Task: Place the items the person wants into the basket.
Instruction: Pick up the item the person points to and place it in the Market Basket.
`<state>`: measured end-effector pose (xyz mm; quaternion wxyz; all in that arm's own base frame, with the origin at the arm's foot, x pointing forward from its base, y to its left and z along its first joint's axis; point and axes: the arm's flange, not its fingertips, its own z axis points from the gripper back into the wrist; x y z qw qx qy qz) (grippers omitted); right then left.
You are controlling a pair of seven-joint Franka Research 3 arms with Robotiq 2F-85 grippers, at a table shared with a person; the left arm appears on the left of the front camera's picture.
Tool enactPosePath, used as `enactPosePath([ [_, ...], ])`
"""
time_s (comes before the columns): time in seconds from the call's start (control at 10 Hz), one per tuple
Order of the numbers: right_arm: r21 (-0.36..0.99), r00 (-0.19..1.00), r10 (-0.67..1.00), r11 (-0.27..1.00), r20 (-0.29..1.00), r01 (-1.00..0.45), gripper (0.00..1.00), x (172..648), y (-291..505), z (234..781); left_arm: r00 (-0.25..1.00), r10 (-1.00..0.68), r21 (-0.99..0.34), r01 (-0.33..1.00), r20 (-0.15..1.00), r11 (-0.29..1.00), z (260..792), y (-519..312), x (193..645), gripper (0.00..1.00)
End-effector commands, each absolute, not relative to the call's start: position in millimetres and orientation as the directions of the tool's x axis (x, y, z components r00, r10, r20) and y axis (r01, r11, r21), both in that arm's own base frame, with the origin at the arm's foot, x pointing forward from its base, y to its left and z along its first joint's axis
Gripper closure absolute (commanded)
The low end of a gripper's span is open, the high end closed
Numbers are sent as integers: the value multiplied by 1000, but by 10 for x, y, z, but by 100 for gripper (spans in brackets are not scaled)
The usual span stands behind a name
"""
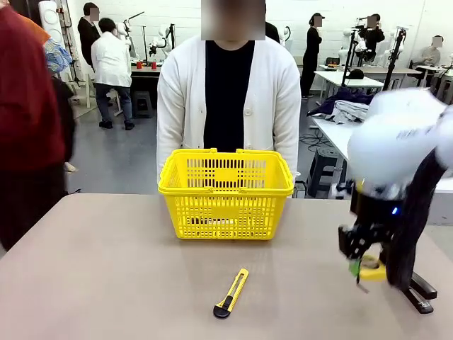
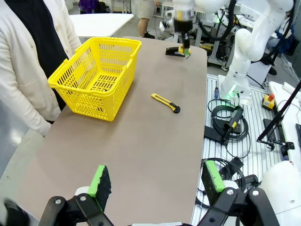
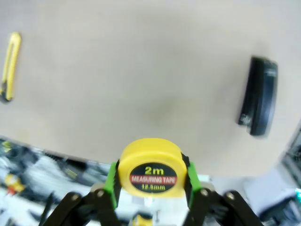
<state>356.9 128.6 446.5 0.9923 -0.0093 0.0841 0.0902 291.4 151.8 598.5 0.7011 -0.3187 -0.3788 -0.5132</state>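
Note:
A yellow tape measure (image 3: pixel 153 167) with a black label sits between the green pads of my right gripper (image 3: pixel 151 176), which is shut on it and held above the table. From the front, that gripper (image 1: pixel 364 265) hangs at the right side of the table with the tape measure (image 1: pixel 371 271) just showing. The yellow basket (image 1: pixel 226 193) stands at the far middle of the table, in front of the person (image 1: pixel 228 92) in a white cardigan. My left gripper (image 2: pixel 157 181) is open over the table's near end, far from the basket (image 2: pixel 96 77).
A yellow-and-black utility knife (image 1: pixel 231 292) lies on the table in front of the basket. A black stapler (image 1: pixel 419 292) rests near the right edge, below my right arm. Cables and gear lie beside the table in the left wrist view.

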Motion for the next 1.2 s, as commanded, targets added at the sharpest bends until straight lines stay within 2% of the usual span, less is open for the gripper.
enactPosePath([
  [0.0, 36, 960, 199, 980, -199, -195, 100, 3667, 1290, 4960, 162, -473, -40, 966, 866, 257, 5991, 1530, 2912, 0],
  [0.2, 42, 968, 194, 981, -158, -190, 100, 3651, 1339, 5258, 162, -473, -40, 966, 866, 257, 5991, 1530, 2912, 0],
  [0.7, 12, 969, 189, 982, -158, -189, 100, 3565, 1290, 5324, 162, -473, -40, 966, 866, 257, 5991, 1530, 2912, 0],
  [0.8, 13, 970, 191, 981, -152, -192, 36, 3585, 1306, 5366, 162, -473, -40, 966, 866, 257, 5991, 1530, 2912, 0],
  [0.9, -56, 964, 242, 967, -108, -249, 36, 3679, 1283, 5660, 162, -473, -40, 966, 866, 257, 5991, 1530, 2912, 0],
  [1.1, -66, 897, 438, 895, -63, -441, 36, 4167, 1411, 6294, 162, -473, -40, 966, 866, 257, 5991, 1530, 2912, 0],
])
